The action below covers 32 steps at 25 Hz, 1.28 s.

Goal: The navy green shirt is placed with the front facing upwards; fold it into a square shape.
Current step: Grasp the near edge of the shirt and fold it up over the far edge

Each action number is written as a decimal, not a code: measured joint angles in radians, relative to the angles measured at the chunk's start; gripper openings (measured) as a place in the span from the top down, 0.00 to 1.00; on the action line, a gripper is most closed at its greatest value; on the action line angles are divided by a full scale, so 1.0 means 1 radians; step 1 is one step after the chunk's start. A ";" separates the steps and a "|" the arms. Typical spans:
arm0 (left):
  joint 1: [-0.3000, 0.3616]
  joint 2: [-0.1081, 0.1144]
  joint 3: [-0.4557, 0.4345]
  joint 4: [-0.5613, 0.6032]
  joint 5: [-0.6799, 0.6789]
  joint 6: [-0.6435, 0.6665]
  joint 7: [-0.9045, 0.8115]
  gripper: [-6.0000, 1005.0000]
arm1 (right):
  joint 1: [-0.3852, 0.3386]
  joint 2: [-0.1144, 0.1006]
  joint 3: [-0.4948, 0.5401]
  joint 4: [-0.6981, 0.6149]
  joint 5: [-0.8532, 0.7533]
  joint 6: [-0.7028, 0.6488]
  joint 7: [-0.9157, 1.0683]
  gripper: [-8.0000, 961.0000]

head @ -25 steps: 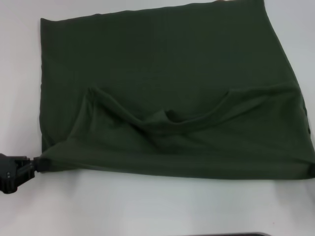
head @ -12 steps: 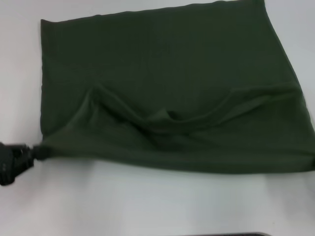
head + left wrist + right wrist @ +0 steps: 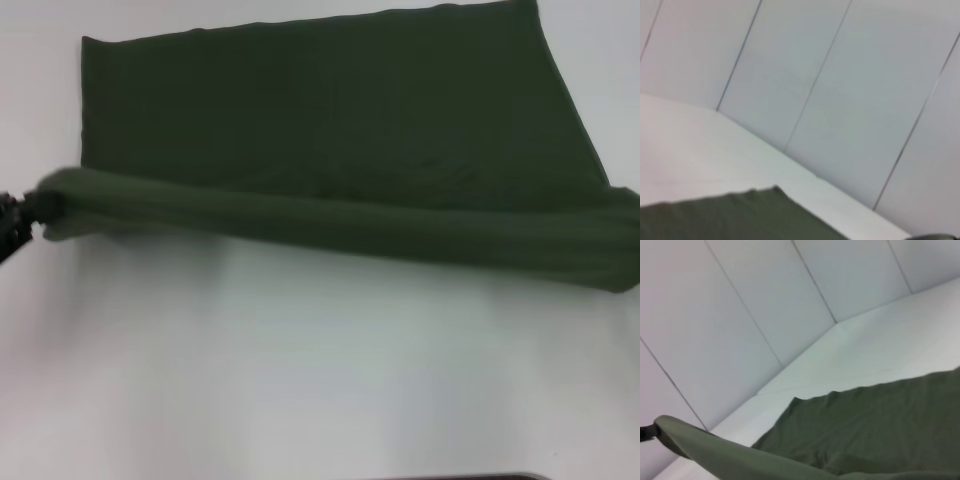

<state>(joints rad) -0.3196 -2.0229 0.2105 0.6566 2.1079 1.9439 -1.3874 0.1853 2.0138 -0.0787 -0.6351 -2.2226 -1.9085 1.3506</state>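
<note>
Broadly, the white table [image 3: 300, 380] fills the head view, and the navy green shirt [image 3: 330, 120] lies spread across its far half, plain green cloth facing up. Its near edge is lifted off the surface and drawn taut into a long rolled band [image 3: 330, 222] running from the left edge of the view to the right edge, casting a soft shadow on the table just below. At the band's left end the left gripper [image 3: 22, 215] is clenched on the bunched corner of the shirt. The right gripper is out of the head view; the right wrist view shows the raised green fold [image 3: 725, 455], with the flat part of the shirt, the table and the pale wall panels [image 3: 740, 305] beyond.
</note>
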 joint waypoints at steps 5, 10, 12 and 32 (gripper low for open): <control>-0.005 0.004 0.000 0.000 -0.023 0.003 -0.027 0.97 | 0.053 -0.018 -0.002 0.000 -0.001 -0.010 0.040 0.95; -0.001 0.004 -0.021 0.000 -0.045 -0.005 -0.030 0.97 | 0.068 -0.018 -0.003 0.000 -0.002 -0.008 0.057 0.95; -0.005 0.004 -0.036 0.000 -0.045 -0.014 -0.030 0.97 | 0.075 -0.019 0.003 0.000 0.000 -0.002 0.064 0.95; -0.255 -0.012 0.001 -0.117 -0.043 -0.513 -0.060 0.97 | 0.363 -0.043 -0.053 0.007 0.003 0.330 0.355 0.95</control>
<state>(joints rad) -0.5743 -2.0351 0.2117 0.5397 2.0648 1.4312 -1.4477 0.5482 1.9703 -0.1318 -0.6277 -2.2192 -1.5781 1.7054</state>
